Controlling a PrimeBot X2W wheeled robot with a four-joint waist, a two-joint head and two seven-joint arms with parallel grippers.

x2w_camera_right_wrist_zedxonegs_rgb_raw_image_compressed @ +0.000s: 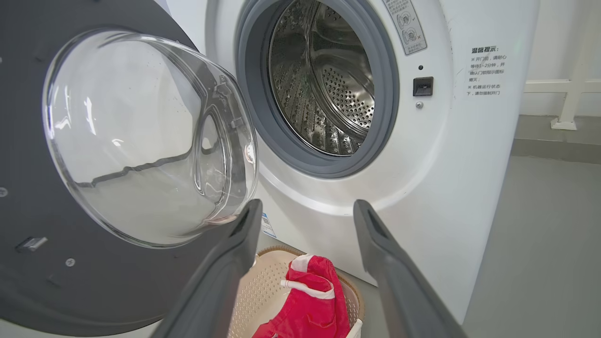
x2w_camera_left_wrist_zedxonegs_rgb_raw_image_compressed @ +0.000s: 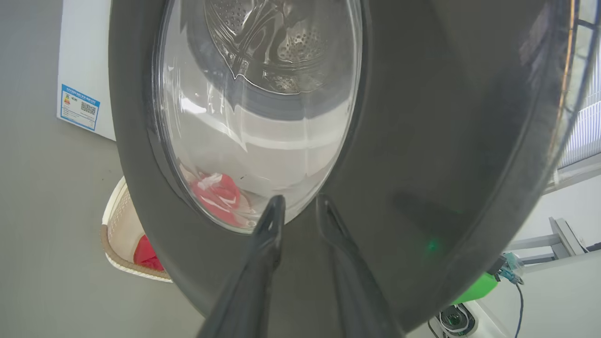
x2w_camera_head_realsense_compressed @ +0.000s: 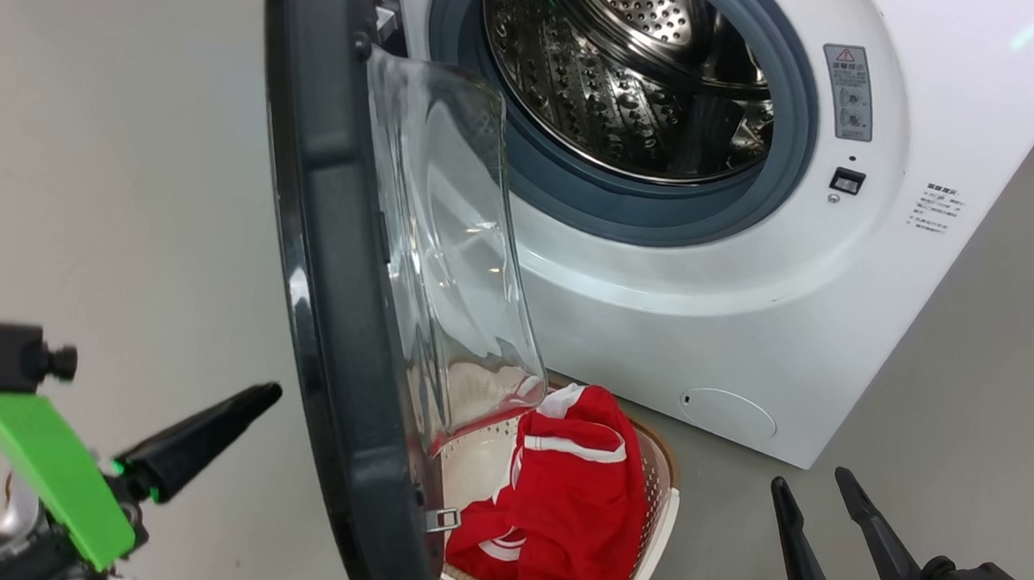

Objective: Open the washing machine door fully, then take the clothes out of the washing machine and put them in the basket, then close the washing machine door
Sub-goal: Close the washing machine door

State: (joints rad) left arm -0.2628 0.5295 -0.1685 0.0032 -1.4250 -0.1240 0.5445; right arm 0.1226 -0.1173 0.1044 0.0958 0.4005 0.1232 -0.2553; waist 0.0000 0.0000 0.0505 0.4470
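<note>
Clothes (x2w_camera_head_realsense_compressed: 570, 503) in basket (x2w_camera_head_realsense_compressed: 663, 519), drum (x2w_camera_head_realsense_compressed: 623, 79) bare, door (x2w_camera_head_realsense_compressed: 333, 314) yet to be shut; left gripper (x2w_camera_left_wrist_zedxonegs_rgb_raw_image_compressed: 300, 206) slightly parted near it, right gripper (x2w_camera_head_realsense_compressed: 809, 479) spread wide.

Red white-striped clothes (x2w_camera_head_realsense_compressed: 570, 503), cream perforated brown-rimmed basket (x2w_camera_head_realsense_compressed: 664, 505), white washing machine (x2w_camera_head_realsense_compressed: 660, 327), black-rimmed door (x2w_camera_head_realsense_compressed: 336, 268).

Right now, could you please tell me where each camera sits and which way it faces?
Left wrist: on left arm, facing the washing machine door from outside; left gripper at bottom.
Right wrist: on right arm, facing the drum and the door's inside; right gripper open.
Head: looking down at the washing machine; both grippers low.
Shared: all show clothes in the basket.
</note>
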